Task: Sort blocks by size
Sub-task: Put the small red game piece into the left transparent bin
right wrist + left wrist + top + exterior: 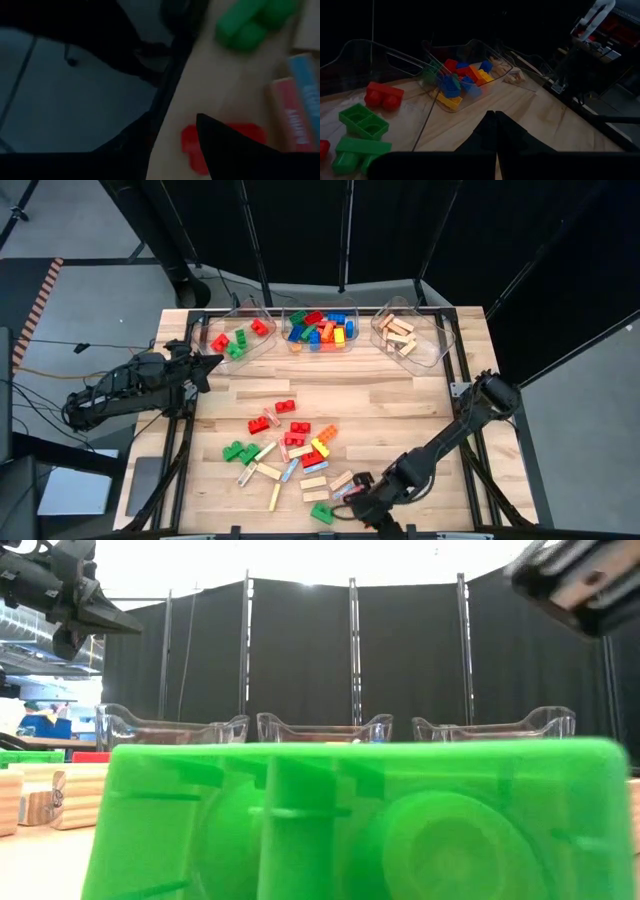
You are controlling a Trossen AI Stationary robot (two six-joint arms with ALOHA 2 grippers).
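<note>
Loose blocks (290, 445) lie scattered on the near half of the wooden table: red, green and yellow studded bricks and tan bars. My right gripper (352, 498) hangs low over the near edge of the pile. Below it lies a small red block (189, 145), with a green block (247, 22) and red and blue bars (292, 112) close by. A green brick (350, 820) fills the low view. My left gripper (495, 132) is shut and holds nothing. It waits above the table's left edge (208, 365), pointing toward the bins.
Three clear bins stand along the far edge. The left bin (232, 318) holds red and green bricks, the middle bin (292, 316) mixed coloured bricks, and the right bin (432, 348) tan wooden bars. Bare wood lies between the bins and the pile.
</note>
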